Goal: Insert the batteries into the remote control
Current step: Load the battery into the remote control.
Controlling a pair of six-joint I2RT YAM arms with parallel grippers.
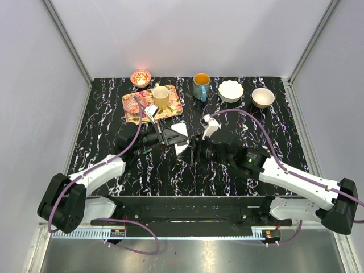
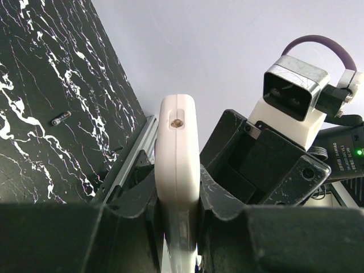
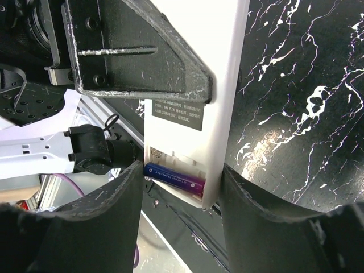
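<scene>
The left fingers (image 2: 128, 227) were clamped on the remote control (image 2: 178, 165). It stood edge-on at the centre of the left wrist view, its lower end cut off by the bottom edge. In the right wrist view the right fingers (image 3: 273, 227) stood apart at lower centre, flanking the remote's open recess; whether they pressed its edges could not be told. A purplish battery (image 3: 174, 178) lay in that recess, and a left finger covered the remote's upper part. A loose battery (image 2: 60, 118) lay on the table (image 2: 34, 68) at left, too small to judge its colour. From above, the arms largely masked the remote.
</scene>
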